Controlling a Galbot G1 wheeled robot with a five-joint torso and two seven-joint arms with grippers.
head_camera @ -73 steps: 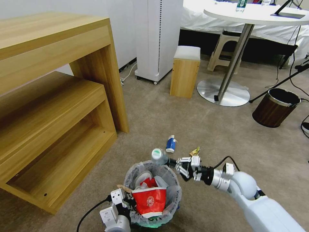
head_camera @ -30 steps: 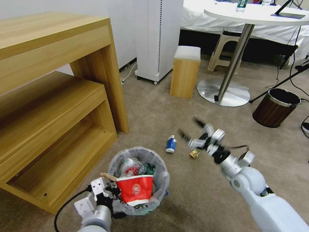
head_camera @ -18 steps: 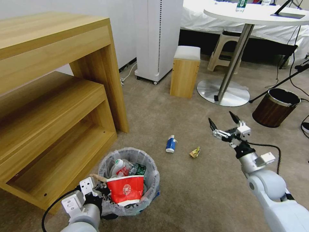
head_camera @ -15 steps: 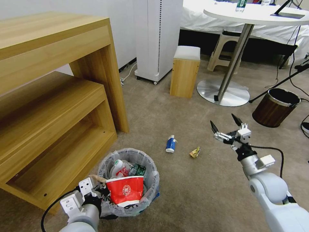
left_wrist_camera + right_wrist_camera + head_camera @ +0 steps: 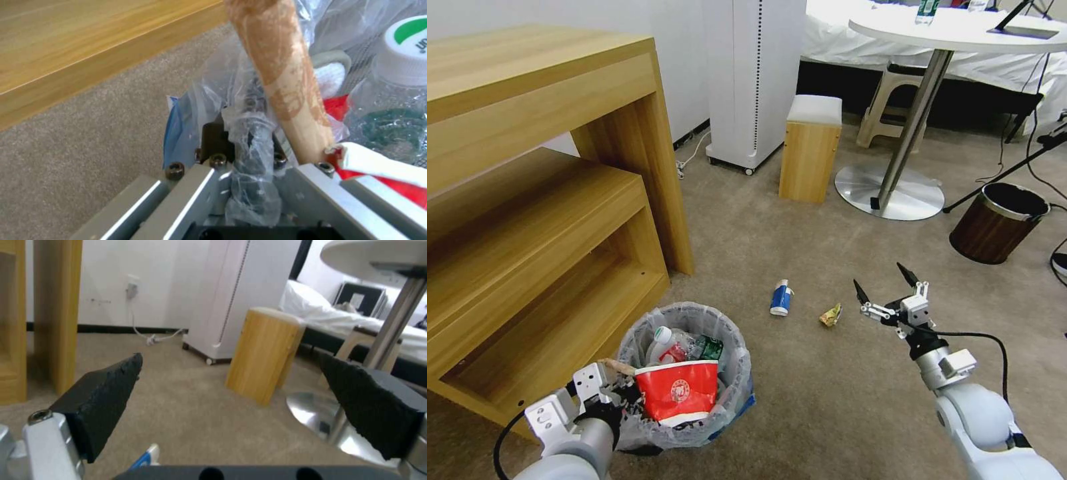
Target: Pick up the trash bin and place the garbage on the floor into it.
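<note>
Two scraps still lie on the floor (image 5: 827, 387) beyond the trash bin (image 5: 730, 390).
Beside the wooden shelf unit (image 5: 547, 227), the left gripper (image 5: 602, 393) pinches the bin's bagged rim. Past the bin lie a blue bottle (image 5: 780, 298), then a yellow wrapper (image 5: 830, 315); just beyond it hovers the right gripper (image 5: 880, 290), jaws spread. Better to lower straight over the wrapper and close low against the carpet.

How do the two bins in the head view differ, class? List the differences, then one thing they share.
The trash bin is lined with a clear plastic bag; the brown bin has a bare metal rim. The trash bin is packed with litter, the brown bin looks dark inside. The left gripper holds the trash bin's rim; nothing touches the brown bin. Both are round and upright.
</note>
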